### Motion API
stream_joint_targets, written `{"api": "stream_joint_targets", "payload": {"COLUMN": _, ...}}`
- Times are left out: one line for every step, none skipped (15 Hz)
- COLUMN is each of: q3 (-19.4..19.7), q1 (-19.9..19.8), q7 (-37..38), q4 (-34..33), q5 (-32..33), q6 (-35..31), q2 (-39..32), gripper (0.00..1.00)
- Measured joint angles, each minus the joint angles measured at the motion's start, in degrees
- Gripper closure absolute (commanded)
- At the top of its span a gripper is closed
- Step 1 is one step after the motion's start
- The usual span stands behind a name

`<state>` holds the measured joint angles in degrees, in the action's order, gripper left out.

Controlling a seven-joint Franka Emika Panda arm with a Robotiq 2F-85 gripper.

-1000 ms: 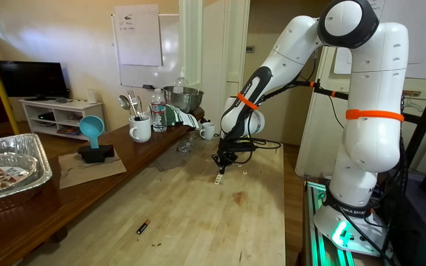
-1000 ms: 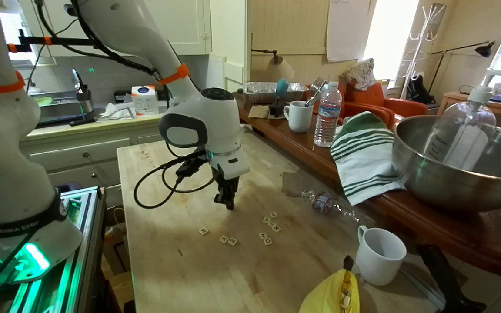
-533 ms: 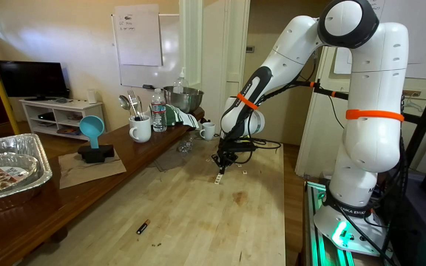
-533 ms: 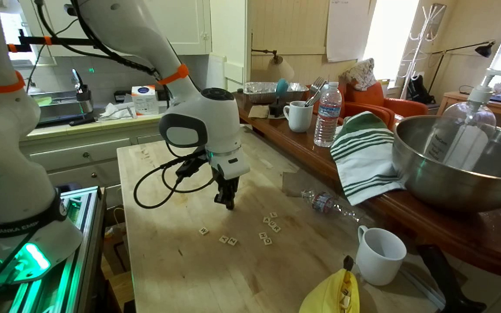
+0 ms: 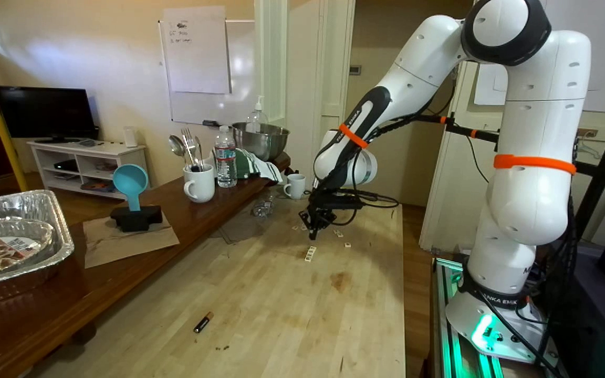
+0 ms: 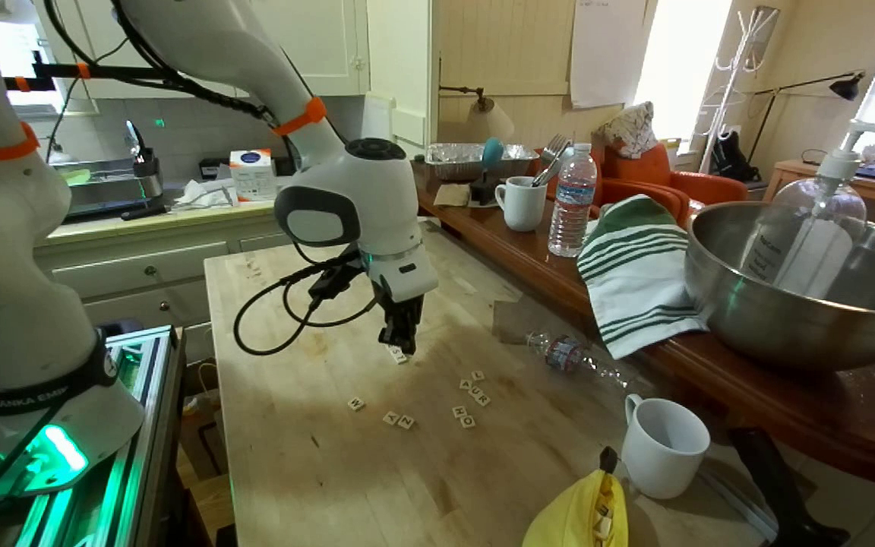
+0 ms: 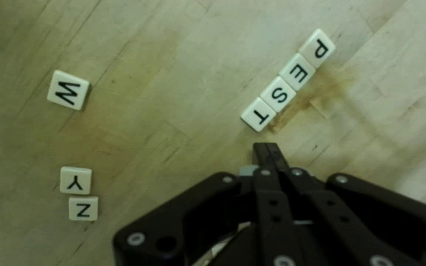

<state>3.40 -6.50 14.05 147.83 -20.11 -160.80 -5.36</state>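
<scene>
My gripper [image 7: 266,145] is shut, its fingertips together with nothing seen between them. It hangs a little above the wooden table [image 5: 281,304] in both exterior views. In the wrist view the fingertips are just beside the T end of a touching row of white letter tiles [image 7: 287,80] reading P, E, S, T. This row also shows in the exterior views [image 5: 310,254] [image 6: 397,355], partly behind the gripper [image 6: 405,351] in one. A W tile [image 7: 68,89], a Y tile [image 7: 75,180] and an N tile [image 7: 83,208] lie apart to the left in the wrist view.
More letter tiles [image 6: 468,421] lie near a crumpled plastic bottle [image 6: 570,355]. A yellow pouch [image 6: 578,516] and white mug [image 6: 665,448] stand nearby. A battery [image 5: 203,322] lies on the table. A raised wooden ledge [image 5: 160,247] bears a metal bowl [image 6: 772,319] and water bottle [image 6: 573,201].
Between half a second ago and now, my gripper has lifted off slightly from beside the tile row. More of the row shows in an exterior view. The tiles look unmoved.
</scene>
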Motion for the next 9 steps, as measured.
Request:
{"api": "stream_joint_targets", "payload": {"q3": 0.1, "q1": 0.0, "q7": -0.1, "q4": 0.1, "q5": -0.1, "q6": 0.0, "q2": 0.9, "gripper": 1.0}}
{"api": "stream_joint_targets", "payload": {"q3": 0.1, "q1": 0.0, "q7": -0.2, "q4": 0.3, "q5": -0.1, "q6": 0.1, "q2": 1.9, "gripper": 1.0}}
{"api": "stream_joint_targets", "payload": {"q3": 0.1, "q1": 0.0, "q7": -0.4, "q4": 0.5, "q5": -0.1, "q6": 0.4, "q2": 2.8, "gripper": 0.74}}
{"api": "stream_joint_targets", "payload": {"q3": 0.1, "q1": 0.0, "q7": -0.9, "q4": 0.8, "q5": -0.1, "q6": 0.9, "q2": 3.7, "gripper": 0.73}}
{"api": "stream_joint_targets", "payload": {"q3": 0.2, "q1": 0.0, "q7": -1.2, "q4": 1.0, "q5": 0.1, "q6": 1.4, "q2": 4.4, "gripper": 0.66}}
{"api": "stream_joint_targets", "payload": {"q3": 0.2, "q1": 0.1, "q7": -1.8, "q4": 1.2, "q5": 0.3, "q6": 2.0, "q2": 5.0, "gripper": 0.6}}
{"api": "stream_joint_targets", "payload": {"q3": 0.2, "q1": 0.1, "q7": -2.3, "q4": 1.3, "q5": 0.7, "q6": 2.9, "q2": 5.6, "gripper": 0.53}}
{"api": "stream_joint_targets", "payload": {"q3": 0.2, "q1": 0.1, "q7": -2.7, "q4": 1.3, "q5": 1.3, "q6": 3.9, "q2": 6.0, "gripper": 0.45}}
{"api": "stream_joint_targets", "payload": {"q3": 0.2, "q1": 0.1, "q7": -3.1, "q4": 1.3, "q5": 2.0, "q6": 4.8, "q2": 6.5, "gripper": 0.38}}
